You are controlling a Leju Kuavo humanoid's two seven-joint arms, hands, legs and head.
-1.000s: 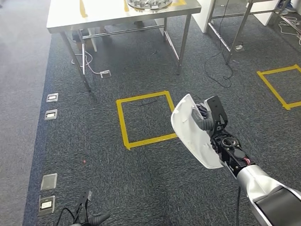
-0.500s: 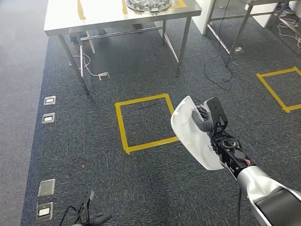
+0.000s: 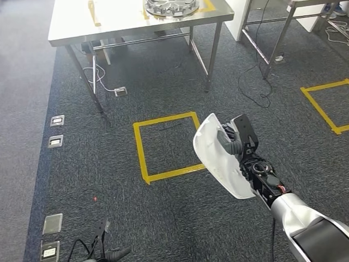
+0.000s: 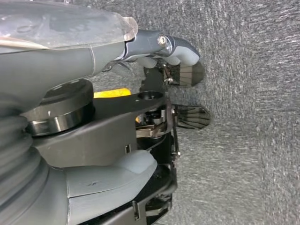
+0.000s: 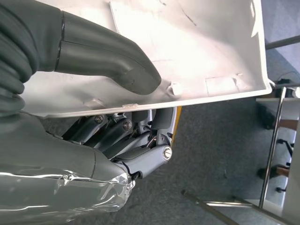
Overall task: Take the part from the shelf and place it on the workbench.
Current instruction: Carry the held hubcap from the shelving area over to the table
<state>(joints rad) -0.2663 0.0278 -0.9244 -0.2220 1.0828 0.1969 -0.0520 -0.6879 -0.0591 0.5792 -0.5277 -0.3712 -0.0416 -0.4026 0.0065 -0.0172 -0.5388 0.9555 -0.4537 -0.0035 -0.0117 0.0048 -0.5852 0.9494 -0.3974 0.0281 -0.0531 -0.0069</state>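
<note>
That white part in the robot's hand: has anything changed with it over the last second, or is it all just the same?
The whole picture has shifted a little, so the camera moved, not the things on the floor. The right hand still grips the white part, thumb inside the shell, and has drifted slightly left in the head view. Nothing was let go. The left hand still hangs low over the carpet. The workbench lies ahead.

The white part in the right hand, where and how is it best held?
Hold the white part at its long open edge, as the right hand does: thumb on the concave inner face, fingers behind the outer skin. The thin curved shell likely suits a pinch across its wall.
</note>
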